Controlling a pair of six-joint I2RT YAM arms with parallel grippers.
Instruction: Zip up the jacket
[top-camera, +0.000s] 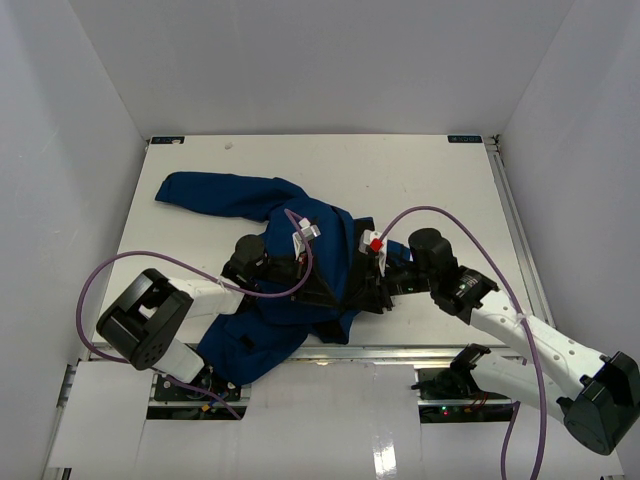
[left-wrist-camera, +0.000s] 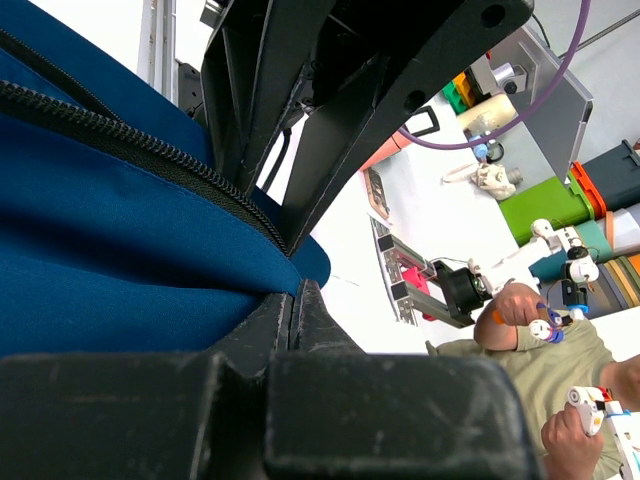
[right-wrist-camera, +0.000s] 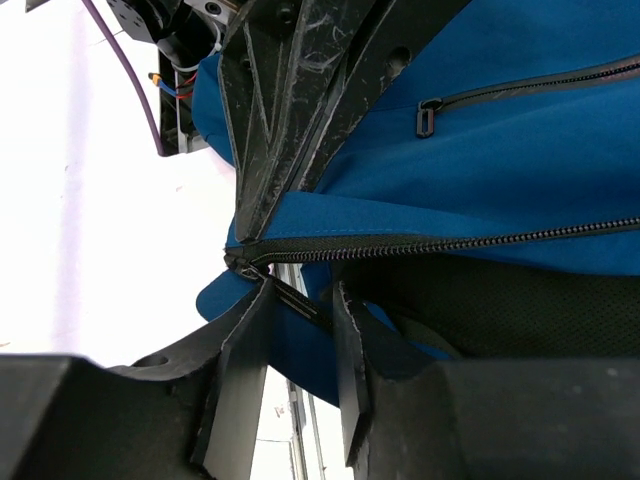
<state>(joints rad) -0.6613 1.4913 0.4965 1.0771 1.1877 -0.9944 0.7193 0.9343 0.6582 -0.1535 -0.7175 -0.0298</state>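
left gripper (left-wrist-camera: 296, 292) clenched on the bottom hem of the jacket (top-camera: 230, 195), right at the low end of the zipper teeth (left-wrist-camera: 150, 140). Reads as the anchor: keeps that edge taut and located so the other side can be fed in. right gripper (right-wrist-camera: 302, 292) has its jaws part-way apart, with a thin black strip of the opposite front edge running between them. Not pinched as far as I can see, probably lining up a grab. Both tools sit nose to nose at the hem. Jacket lies crumpled mid-table (top-camera: 430, 180), front unzipped, black lining (right-wrist-camera: 500, 300) showing
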